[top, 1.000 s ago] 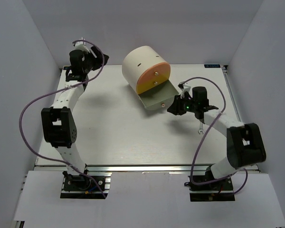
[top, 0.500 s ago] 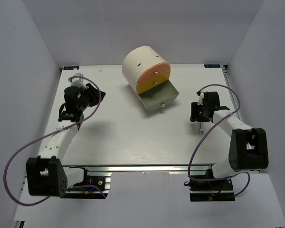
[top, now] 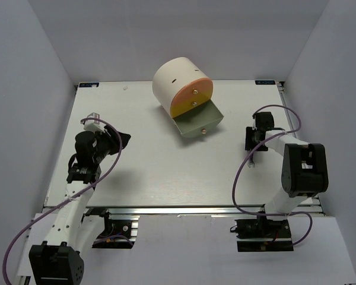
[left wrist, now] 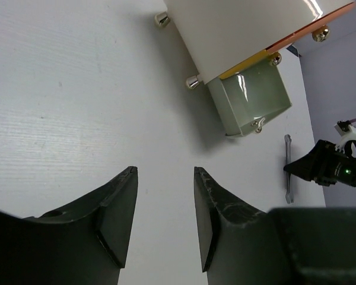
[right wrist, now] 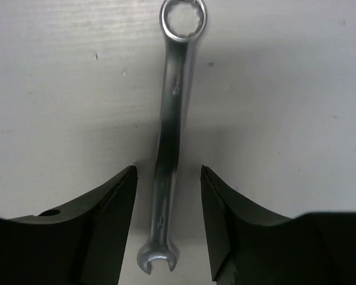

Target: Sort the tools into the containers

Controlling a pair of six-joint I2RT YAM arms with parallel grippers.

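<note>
The cream cabinet [top: 175,80] stands at the back middle, its orange drawer [top: 194,94] and yellow drawer [top: 179,110] shut. The grey-green drawer [top: 197,120] is pulled out, and in the left wrist view [left wrist: 253,95] I see nothing inside it. A silver spanner [right wrist: 172,130] lies flat on the table at the right [top: 250,161]. My right gripper [right wrist: 168,169] is open and points down, with a finger on each side of the spanner's open-ended half. My left gripper [left wrist: 165,170] is open and empty over the left of the table [top: 120,139]. No screwdrivers or rod are in view.
The white table [top: 154,172] is walled in by pale panels at the left, back and right. Purple cables [top: 244,172] loop off both arms. In the left wrist view the right gripper [left wrist: 326,169] shows beside the spanner [left wrist: 288,172].
My right gripper left the grey-green drawer's front, swung right and came down around the spanner. My left arm swung from the back left corner toward the near left of the table.
</note>
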